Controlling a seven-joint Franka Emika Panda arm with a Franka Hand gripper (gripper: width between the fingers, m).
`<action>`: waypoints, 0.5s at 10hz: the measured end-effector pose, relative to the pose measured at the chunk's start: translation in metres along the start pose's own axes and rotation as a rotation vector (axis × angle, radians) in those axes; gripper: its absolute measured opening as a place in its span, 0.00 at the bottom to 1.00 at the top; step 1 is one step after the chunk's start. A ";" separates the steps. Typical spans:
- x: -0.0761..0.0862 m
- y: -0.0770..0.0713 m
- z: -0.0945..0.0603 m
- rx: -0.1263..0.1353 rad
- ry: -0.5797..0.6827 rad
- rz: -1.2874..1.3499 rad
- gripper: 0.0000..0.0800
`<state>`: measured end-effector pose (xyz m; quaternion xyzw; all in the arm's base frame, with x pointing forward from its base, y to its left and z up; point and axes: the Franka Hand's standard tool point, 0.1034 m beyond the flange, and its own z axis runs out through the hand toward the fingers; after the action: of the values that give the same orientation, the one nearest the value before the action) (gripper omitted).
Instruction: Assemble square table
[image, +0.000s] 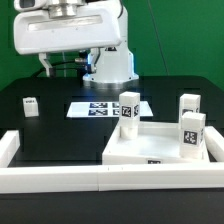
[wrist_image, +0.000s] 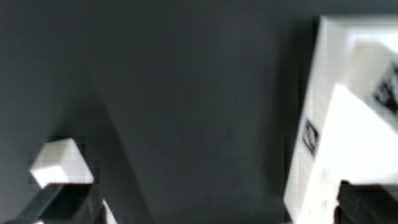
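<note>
The square table (image: 160, 140) lies as a large white slab on the black table surface (image: 50, 125), toward the exterior view's right, its near edge touching or just beside the long white border wall (image: 110, 180) that runs across the front. 2 legs stand upright on the slab: one (image: 128, 108) at its far corner on the exterior view's left, and one (image: 192, 133) near its edge on the exterior view's right. A 3rd leg (image: 188, 104) stands just behind the slab on that same side; whether it rests on the slab or on the black surface cannot be told. A 4th leg (image: 31, 105) lies on its side alone, well apart, on the exterior view's left. The marker board (image: 105, 108) lies flat between that lone leg and the slab.

The arm's white body (image: 75, 35) fills the top of the exterior view, well behind the slab, and the gripper's fingers are visible below it. In the wrist view, blurred, the dark fingers (wrist_image: 71, 205) show only at the picture's edge, with a white leg (wrist_image: 59, 162) close beside them and the slab's edge (wrist_image: 356, 120) off to the side, apart from them. The fingers are spread.
</note>
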<state>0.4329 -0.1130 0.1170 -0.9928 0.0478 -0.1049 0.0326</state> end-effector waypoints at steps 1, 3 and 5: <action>-0.014 0.011 0.000 -0.006 -0.020 -0.098 0.81; -0.035 0.046 -0.005 -0.020 -0.034 -0.306 0.81; -0.032 0.050 -0.020 -0.011 0.005 -0.403 0.81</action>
<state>0.3929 -0.1610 0.1263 -0.9822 -0.1510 -0.1115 0.0056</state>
